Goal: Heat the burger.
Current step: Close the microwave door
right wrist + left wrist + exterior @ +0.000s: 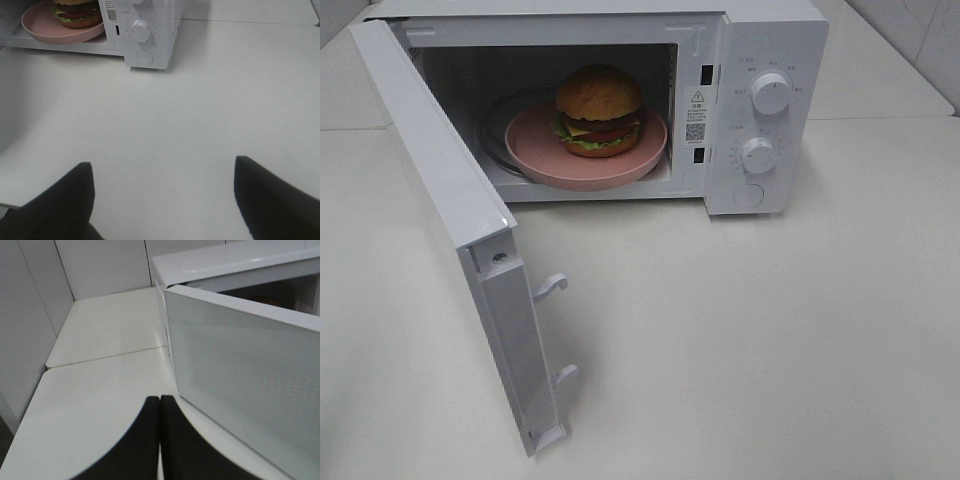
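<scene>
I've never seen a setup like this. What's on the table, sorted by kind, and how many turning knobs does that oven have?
White microwave oven, door open: 1
Round pink plate: 1
Round burger with golden-brown bun: 1
White round turning knobs on the oven's panel: 2
Total: 5

- I work in a mock kitchen, more test bench than home: a white microwave oven with two round dials (pixel 720 60) stands open on plain off-white tabletops (pixel 740 330).
- Inside it sits a golden-bun burger (pixel 599 110) on a pink round plate (pixel 535 150).
- Bare white wall panels (pixel 100 265) stand beside me.
</scene>
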